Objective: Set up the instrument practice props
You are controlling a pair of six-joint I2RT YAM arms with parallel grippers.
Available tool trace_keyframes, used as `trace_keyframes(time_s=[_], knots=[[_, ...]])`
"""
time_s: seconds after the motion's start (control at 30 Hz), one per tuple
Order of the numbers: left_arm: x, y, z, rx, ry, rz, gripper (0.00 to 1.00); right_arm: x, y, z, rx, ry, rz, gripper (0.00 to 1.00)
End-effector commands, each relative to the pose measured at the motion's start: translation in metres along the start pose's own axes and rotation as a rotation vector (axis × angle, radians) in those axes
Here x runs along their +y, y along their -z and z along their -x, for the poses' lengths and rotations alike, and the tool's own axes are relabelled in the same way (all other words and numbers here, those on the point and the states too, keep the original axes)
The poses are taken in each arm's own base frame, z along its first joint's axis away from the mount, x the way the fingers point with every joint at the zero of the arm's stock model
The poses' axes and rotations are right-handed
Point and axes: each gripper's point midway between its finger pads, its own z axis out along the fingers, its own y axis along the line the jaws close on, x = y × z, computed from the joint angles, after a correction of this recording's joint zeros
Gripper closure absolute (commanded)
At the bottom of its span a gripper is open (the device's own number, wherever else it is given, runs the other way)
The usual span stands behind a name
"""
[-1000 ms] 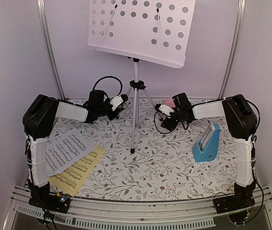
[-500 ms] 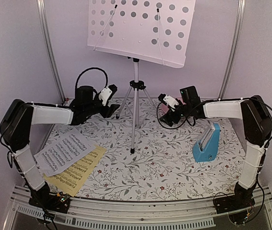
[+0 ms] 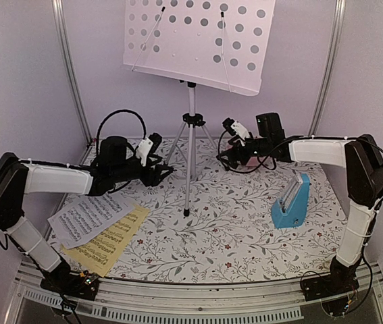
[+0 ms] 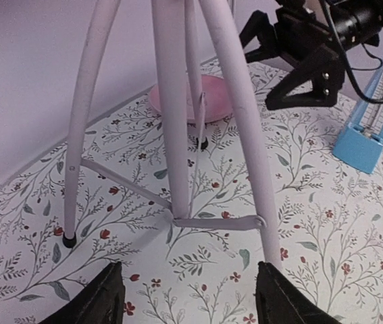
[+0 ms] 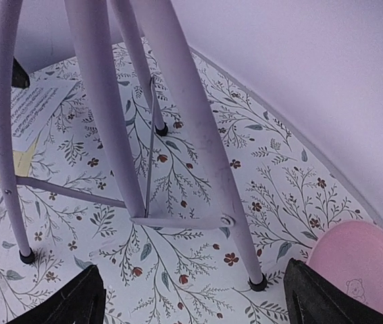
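Moved since a second ago: both arms, from high bent elbows to long reaches toward the stand; both pairs of fingers, from narrower to wider.
Left gripper [image 3: 159, 173] [image 4: 191, 300]: released, fingers spread, nothing held; well above the cloth just left of the tripod, pointed at its legs.
Right gripper [image 3: 226, 156] [image 5: 198, 304]: released, fingers spread wide, nothing held; right of the tripod, facing the left gripper across the legs, clear of them.
Music stand [image 3: 190, 145]: upright at centre rear of the table, on three splayed silver legs joined to the post by thin braces; touched by neither gripper.
Desk [image 3: 198, 47]: pale, pierced with round holes, tilted back at the top of the post, high above both arms.
Stand feet [image 4: 69, 238]: black caps, planted on the cloth.
White sheet [image 3: 88, 217]: printed music, flat on the cloth at front left, just beneath the left forearm in the top view, overlapping the yellow one.
Yellow sheet [image 3: 113, 244]: printed music, flat, partly under the white sheet, nearest the front-left edge.
Metronome [image 3: 291, 202] [image 4: 370, 128]: small blue pyramid, upright on the right side of the table, well apart from the stand.
Pink plate [image 4: 211, 94] [image 5: 360, 263]: round, flat on the cloth at the rear, just beside a rear tripod foot.
Table [image 3: 232, 233]: covered in a pale cloth printed with leaves and small red flowers; lilac walls behind.
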Motion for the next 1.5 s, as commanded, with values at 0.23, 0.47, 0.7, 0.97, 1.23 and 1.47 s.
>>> trace_keyframes(time_s=[0.23,0.47,0.7,0.97,1.23,1.47], knots=[[-0.059,0.021,-0.013,-0.053,0.127,-0.242,0.30,0.003,-0.010,0.051,-0.148,-0.021,0.103,0.09],[-0.070,0.020,-0.026,-0.041,0.145,-0.276,0.30,-0.002,-0.019,0.055,-0.159,-0.016,0.105,0.10],[-0.080,0.015,-0.033,-0.031,0.154,-0.309,0.30,-0.003,-0.022,0.057,-0.171,-0.006,0.111,0.10],[-0.083,0.017,-0.035,-0.034,0.144,-0.323,0.30,-0.003,-0.021,0.061,-0.187,0.003,0.111,0.11],[-0.090,0.025,-0.038,-0.047,0.159,-0.355,0.30,-0.002,-0.018,0.069,-0.215,0.019,0.115,0.11],[-0.095,0.025,-0.037,-0.071,0.183,-0.389,0.30,-0.003,-0.019,0.079,-0.250,0.044,0.121,0.14]])
